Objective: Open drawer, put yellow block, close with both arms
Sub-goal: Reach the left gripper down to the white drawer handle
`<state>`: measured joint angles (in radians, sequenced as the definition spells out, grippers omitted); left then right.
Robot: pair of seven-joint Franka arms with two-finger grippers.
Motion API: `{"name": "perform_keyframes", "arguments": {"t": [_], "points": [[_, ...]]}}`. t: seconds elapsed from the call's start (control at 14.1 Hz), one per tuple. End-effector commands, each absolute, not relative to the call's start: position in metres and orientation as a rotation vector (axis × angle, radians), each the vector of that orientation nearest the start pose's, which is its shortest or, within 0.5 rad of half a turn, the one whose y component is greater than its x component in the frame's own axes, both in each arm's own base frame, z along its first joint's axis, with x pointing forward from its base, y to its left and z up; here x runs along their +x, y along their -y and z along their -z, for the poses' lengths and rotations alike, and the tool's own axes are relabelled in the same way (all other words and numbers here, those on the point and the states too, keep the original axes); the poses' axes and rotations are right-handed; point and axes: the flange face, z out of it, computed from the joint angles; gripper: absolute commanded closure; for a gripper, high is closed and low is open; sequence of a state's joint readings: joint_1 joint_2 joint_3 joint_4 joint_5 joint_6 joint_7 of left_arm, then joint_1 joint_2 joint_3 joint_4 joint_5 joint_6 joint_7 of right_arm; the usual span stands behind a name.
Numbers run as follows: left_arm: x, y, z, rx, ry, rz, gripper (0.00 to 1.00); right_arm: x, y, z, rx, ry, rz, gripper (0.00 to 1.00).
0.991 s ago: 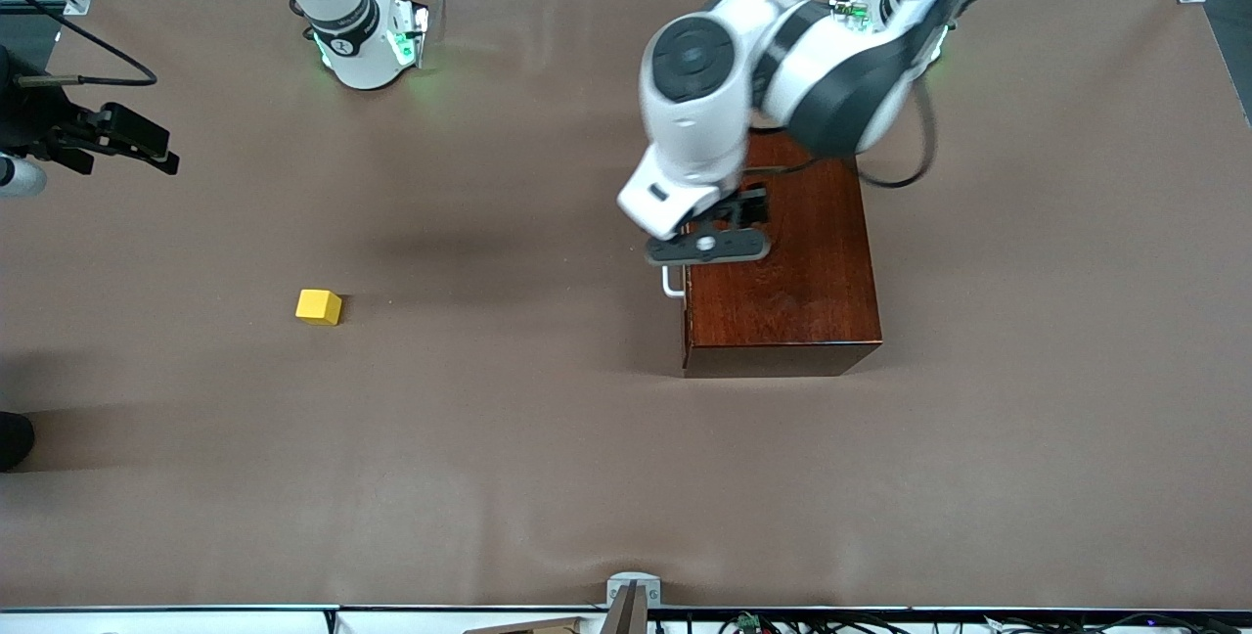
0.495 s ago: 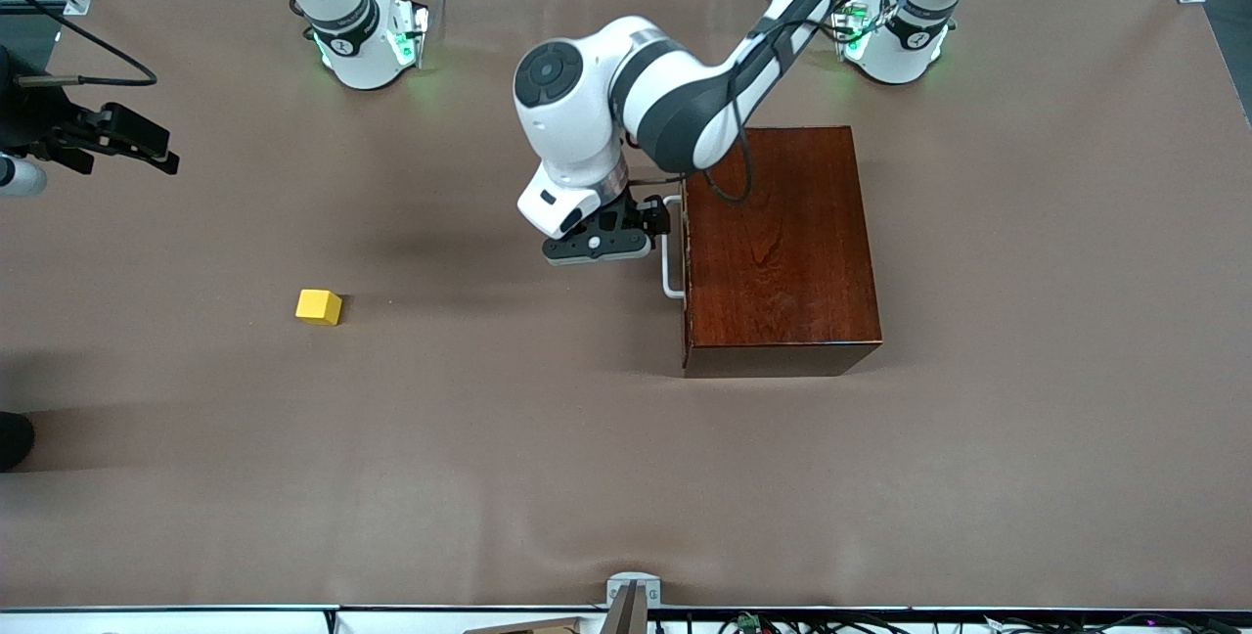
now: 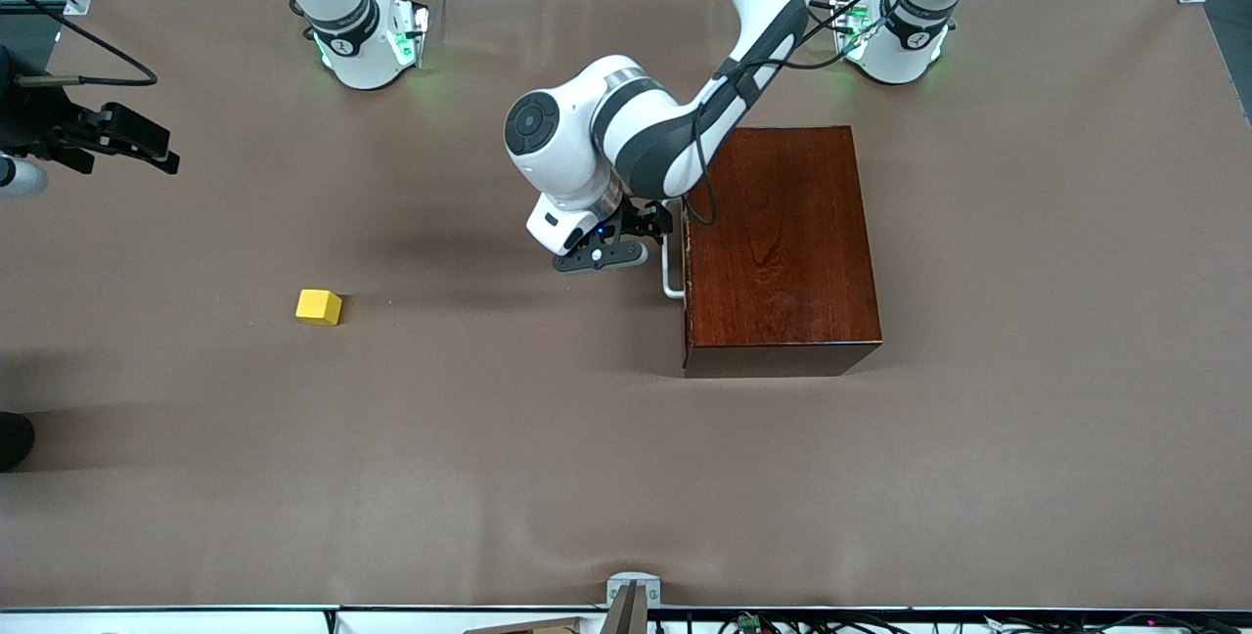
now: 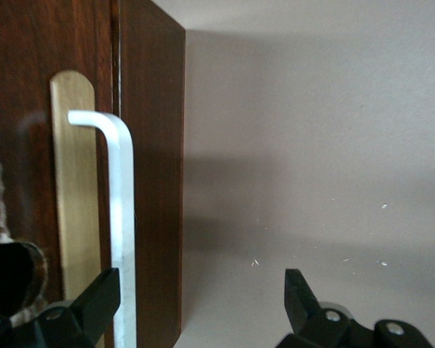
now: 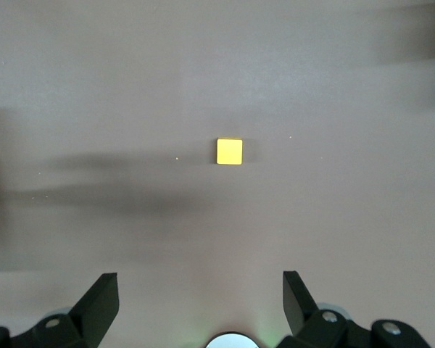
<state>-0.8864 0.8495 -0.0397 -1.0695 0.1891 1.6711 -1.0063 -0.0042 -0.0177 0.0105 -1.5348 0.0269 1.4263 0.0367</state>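
Two white jointed arms worked a brown table; the left gripper, fingers spread, sat beside the shut mahogany drawer's stiff white bar handle, the likely hold; the waiting right gripper, fingers apart, hung over the light-looking yellow cube near the right arm's end.

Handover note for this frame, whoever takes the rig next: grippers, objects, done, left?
Left gripper: open, at the drawer's white handle, one finger beside the bar, not closed on it.
Right gripper: open, above the yellow block, waiting.
Drawer: shut in the wooden box.
Yellow block: on the table, toward the right arm's end.
Done: nothing.
Left: grasp handle, open, place block, close.
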Motion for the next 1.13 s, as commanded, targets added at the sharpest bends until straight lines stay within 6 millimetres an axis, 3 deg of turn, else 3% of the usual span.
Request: {"name": "perform_keyframes", "arguments": {"t": [0.0,0.35,0.64,1.06], "points": [[0.468,0.576,-0.301,-2.806,0.101,-0.003,0.0,0.526,-0.005,-0.642,-3.126,-0.072,-0.14,0.0],[0.466,0.567,-0.293,-2.75,0.105,-0.045,0.0,0.526,-0.005,-0.642,-3.126,-0.072,-0.14,0.0],[0.466,0.568,-0.269,-2.736,0.101,-0.065,0.0,0.526,-0.005,-0.642,-3.126,-0.072,-0.14,0.0],[0.462,0.588,-0.275,-2.837,0.209,-0.005,0.0,0.526,-0.004,-0.642,-3.125,-0.074,-0.142,0.0]]}}
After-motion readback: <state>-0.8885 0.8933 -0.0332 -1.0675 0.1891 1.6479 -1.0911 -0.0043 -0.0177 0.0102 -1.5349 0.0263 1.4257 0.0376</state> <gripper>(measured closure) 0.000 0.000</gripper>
